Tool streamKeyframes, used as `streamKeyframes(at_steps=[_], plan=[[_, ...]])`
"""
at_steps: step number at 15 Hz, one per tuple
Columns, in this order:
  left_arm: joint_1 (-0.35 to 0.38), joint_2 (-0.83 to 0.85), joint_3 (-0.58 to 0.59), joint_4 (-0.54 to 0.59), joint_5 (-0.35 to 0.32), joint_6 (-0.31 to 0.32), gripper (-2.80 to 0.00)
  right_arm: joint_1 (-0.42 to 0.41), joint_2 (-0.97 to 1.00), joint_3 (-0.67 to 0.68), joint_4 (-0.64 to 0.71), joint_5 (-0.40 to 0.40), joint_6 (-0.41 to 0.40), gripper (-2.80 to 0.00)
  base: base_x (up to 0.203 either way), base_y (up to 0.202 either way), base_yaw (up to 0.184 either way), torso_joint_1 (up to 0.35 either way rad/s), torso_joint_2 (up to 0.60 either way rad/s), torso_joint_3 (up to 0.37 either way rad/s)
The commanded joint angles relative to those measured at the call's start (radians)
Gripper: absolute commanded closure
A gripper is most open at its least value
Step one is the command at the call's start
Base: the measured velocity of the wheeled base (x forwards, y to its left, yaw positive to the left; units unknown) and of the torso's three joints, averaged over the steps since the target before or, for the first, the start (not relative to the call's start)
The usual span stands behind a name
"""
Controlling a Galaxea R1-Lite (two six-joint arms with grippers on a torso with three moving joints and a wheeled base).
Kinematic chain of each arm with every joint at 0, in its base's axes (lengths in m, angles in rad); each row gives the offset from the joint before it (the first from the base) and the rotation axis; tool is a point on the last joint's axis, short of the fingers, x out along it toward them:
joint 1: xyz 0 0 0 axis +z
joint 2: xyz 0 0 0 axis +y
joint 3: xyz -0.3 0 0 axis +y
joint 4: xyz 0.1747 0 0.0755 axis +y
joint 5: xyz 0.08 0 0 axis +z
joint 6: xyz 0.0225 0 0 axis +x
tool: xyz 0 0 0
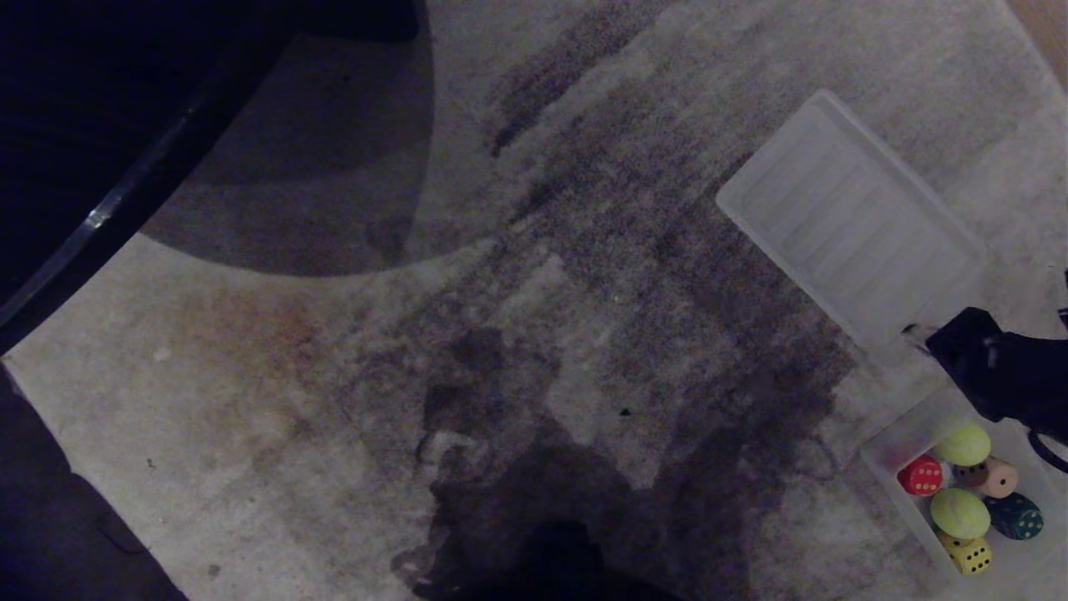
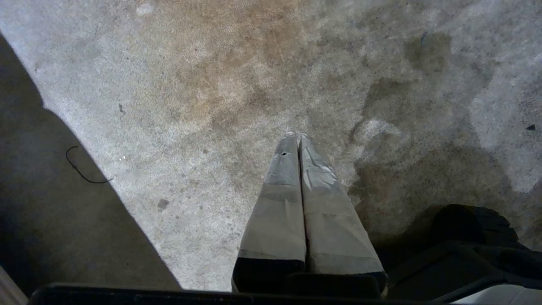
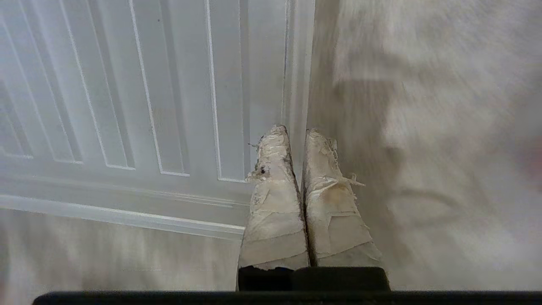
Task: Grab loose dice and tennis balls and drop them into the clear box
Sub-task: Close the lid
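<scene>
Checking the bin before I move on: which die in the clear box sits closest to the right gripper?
The tan die. It lies just below the right gripper's arm; the red, dark green and yellow dice sit farther off.

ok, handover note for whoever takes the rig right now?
Right gripper: jaws shut on the corner of the ribbed lid, beside the clear box.
Left gripper: jaws shut, empty, parked over bare carpet.
Done: two tennis balls and four dice (red, tan, green, yellow) are in the box.
Left: no loose pieces visible on the carpet; check outside the view.
</scene>
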Motion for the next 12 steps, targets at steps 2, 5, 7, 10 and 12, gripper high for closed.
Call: streamKeyframes(at_steps=[2, 5, 7, 10, 12], plan=[[0.0, 0.002, 0.002, 0.0, 0.001, -0.001, 0.0, 0.033, -0.458, 0.147, 0.223, 0.014, -0.125, 0.0, 0.0, 0.0, 0.0, 0.0, 0.0, 0.0], [0.0, 0.002, 0.002, 0.0, 0.001, -0.001, 0.0, 0.055, -0.783, 0.227, 0.496, 0.016, -0.252, 0.0, 0.0, 0.0, 0.0, 0.0, 0.0, 0.0], [0.0, 0.002, 0.002, 0.0, 0.001, -0.001, 0.0, 0.06, -0.977, 0.253, 0.706, 0.017, -0.32, 0.0, 0.0, 0.0, 0.0, 0.0, 0.0, 0.0], [0.0, 0.002, 0.002, 0.0, 0.001, -0.001, 0.0, 0.054, -1.181, 0.28, 0.978, 0.018, -0.392, 0.0, 0.0, 0.0, 0.0, 0.0, 0.0, 0.0], [0.0, 0.002, 0.002, 0.0, 0.001, -0.001, 0.0, 0.052, -1.231, 0.306, 1.06, 0.016, -0.446, 0.0, 0.0, 0.0, 0.0, 0.0, 0.0, 0.0]])
